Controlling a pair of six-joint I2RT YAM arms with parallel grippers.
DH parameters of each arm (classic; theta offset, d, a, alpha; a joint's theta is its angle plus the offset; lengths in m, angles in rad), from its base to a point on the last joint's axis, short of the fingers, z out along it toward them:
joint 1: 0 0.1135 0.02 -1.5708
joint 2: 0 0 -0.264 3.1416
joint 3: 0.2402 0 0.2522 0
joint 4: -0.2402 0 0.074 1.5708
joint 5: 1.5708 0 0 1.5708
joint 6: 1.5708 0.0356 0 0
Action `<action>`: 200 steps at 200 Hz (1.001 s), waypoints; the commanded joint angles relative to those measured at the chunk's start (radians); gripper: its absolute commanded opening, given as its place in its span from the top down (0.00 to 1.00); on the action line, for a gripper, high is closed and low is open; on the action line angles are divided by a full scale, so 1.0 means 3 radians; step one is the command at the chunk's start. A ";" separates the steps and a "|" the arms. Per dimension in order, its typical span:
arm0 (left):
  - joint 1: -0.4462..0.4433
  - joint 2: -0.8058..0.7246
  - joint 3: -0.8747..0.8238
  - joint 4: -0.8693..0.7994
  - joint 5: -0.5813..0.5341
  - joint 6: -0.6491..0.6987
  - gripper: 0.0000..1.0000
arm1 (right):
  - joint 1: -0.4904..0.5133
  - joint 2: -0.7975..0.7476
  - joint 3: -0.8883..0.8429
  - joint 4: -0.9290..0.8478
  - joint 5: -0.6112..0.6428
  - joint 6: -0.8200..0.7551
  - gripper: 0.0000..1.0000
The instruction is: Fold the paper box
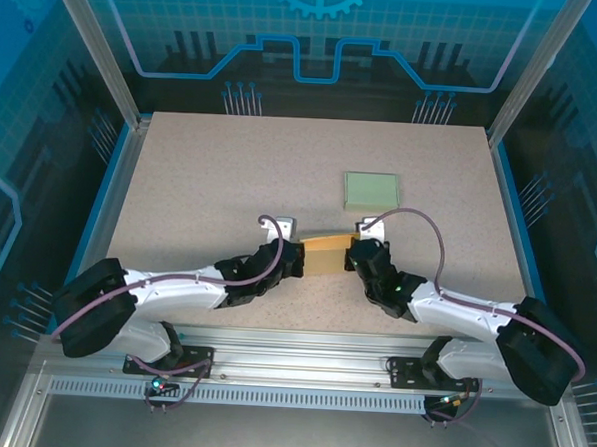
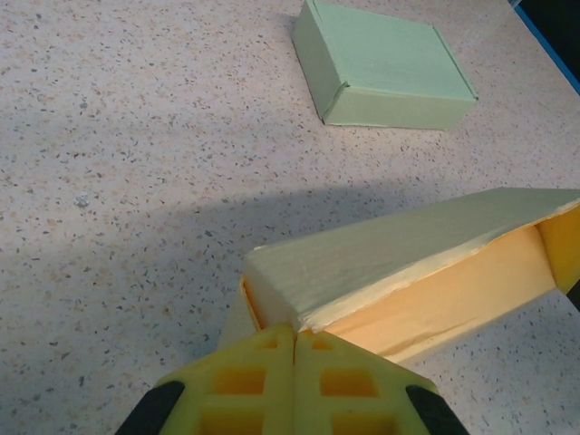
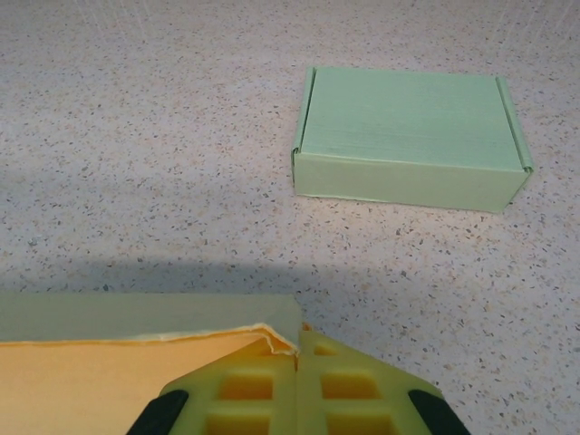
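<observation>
Speckled beige tabletop point(image 1: 201, 178) carried the whole job; left gripper point(image 2: 294, 337) was clenched, yellow pads flush together, tips right at the near corner of the half-folded tan-yellow paper box point(image 1: 325, 255); right gripper point(image 3: 297, 343) was likewise clenched, tips at the box's opposite end where a crinkled paper edge ran into the seam between the pads; couldn't tell whether either one actually pinched paper or just pressed against it. Box sat between the two grippers, near the table's front centre, top panel slanted, open side showing the orange-yellow interior; not closed yet.

Risks, my read: arms pushing from both ends could buckle the thin walls or crease the lid off its fold line; uneven push could skew or slide the box on the smooth top; a nipped edge could tear, already looked ragged at the right tip.

Finished pale green paper box point(image 3: 408, 136) lay well apart, further back and to the right. Blue-lit enclosure with clear panels point(image 1: 318, 44) surrounded the table; slotted aluminium rail point(image 1: 302, 349) ran along the near edge.
</observation>
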 commanded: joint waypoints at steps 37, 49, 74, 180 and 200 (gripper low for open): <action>-0.0127 -0.0024 -0.0242 0.0233 0.0330 0.0149 0.95 | 0.0137 -0.0055 -0.0207 -0.0252 -0.0193 0.0047 1.00; -0.0127 -0.0121 -0.0273 0.0283 0.0353 0.0226 0.89 | 0.0143 -0.0071 -0.0225 -0.0236 -0.0185 0.0043 1.00; -0.0145 -0.0364 -0.0318 0.0287 0.0396 0.0313 0.74 | 0.0174 -0.0091 -0.0261 -0.0199 -0.0151 0.0022 1.00; -0.0154 -0.0728 -0.0117 -0.0302 -0.0484 -0.0064 0.43 | 0.0314 -0.0072 -0.0266 -0.0240 -0.0001 -0.0043 1.00; -0.0100 -0.0614 -0.0022 -0.0333 -0.0499 -0.0140 0.44 | 0.0335 -0.0071 -0.0265 -0.0240 0.0015 -0.0052 1.00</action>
